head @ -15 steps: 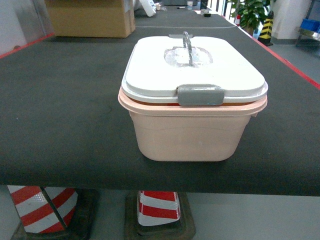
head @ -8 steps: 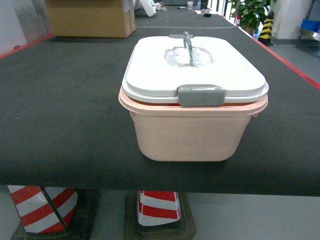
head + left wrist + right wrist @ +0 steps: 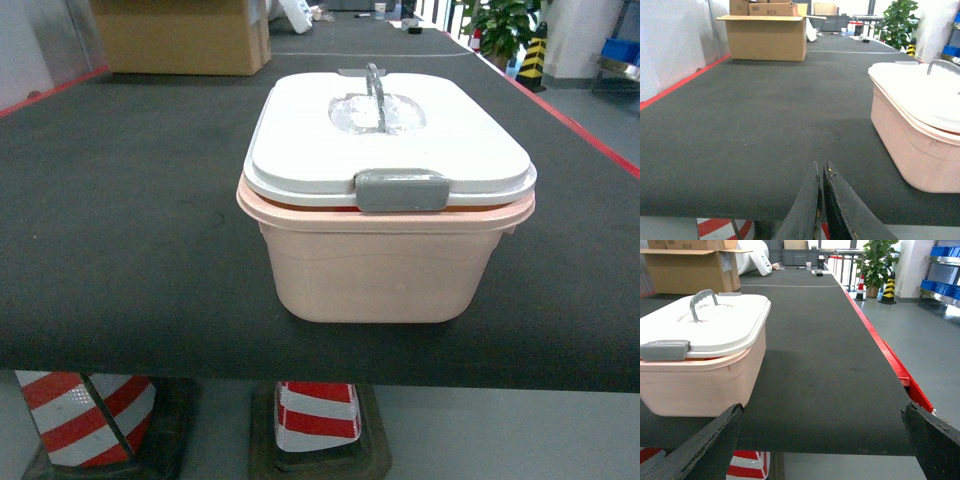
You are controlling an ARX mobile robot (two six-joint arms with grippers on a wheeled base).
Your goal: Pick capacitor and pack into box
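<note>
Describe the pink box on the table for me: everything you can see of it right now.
The box is a pale pink, plastic-looking rectangular tub with rounded corners and a flared rim. A white lid sits on top, slightly askew, leaving a thin gap at the front. The lid carries an upright grey handle in a centre recess and a grey clip at its near edge. It stands upright near the front edge of the dark table. Nothing else touches it; its contents are hidden.

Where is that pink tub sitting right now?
In the head view, the pale pink plastic tub with its white lid sits mid-frame near the front edge of the dark table.
</note>
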